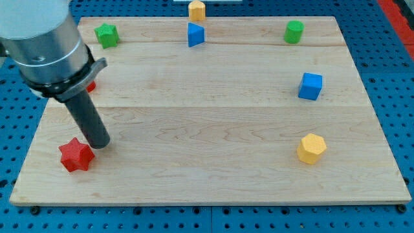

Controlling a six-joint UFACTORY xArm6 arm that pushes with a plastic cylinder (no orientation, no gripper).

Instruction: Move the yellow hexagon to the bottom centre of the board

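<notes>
Camera view shows my tip (99, 144) resting on the wooden board (213, 181) at about eight o'clock, just beside the red star (76, 155), which sits at the tip's seven o'clock. I carry no jaws at all, only a bare rod, so nothing is grasped.

The yellow hexagon (312, 148) lies well apart, near four o'clock on the board, to the right of the bottom centre where it belongs. It is not yet there.

To slide it toward six o'clock, I judge my tip must reach its three o'clock side and push leftward.

The blue cube (310, 86) stands near the hexagon's twelve o'clock, clear of that path.
</notes>
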